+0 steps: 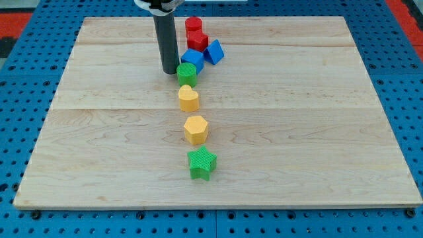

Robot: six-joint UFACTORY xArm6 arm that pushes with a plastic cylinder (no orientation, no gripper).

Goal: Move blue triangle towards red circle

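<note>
My tip (169, 71) rests on the board near the view's top centre, just left of a green round block (186, 73). A blue block (193, 59) sits right behind the green one. Another blue block, wedge-like, (214, 51) lies to its right; which of the two is the triangle I cannot tell for sure. A red round block (193, 26) stands at the top, with a second red block (197, 40) just below it, touching the blue ones.
A yellow heart block (188, 98), a yellow hexagon block (195, 129) and a green star block (202, 163) form a column down the middle of the wooden board (330, 132). Blue pegboard surrounds the board.
</note>
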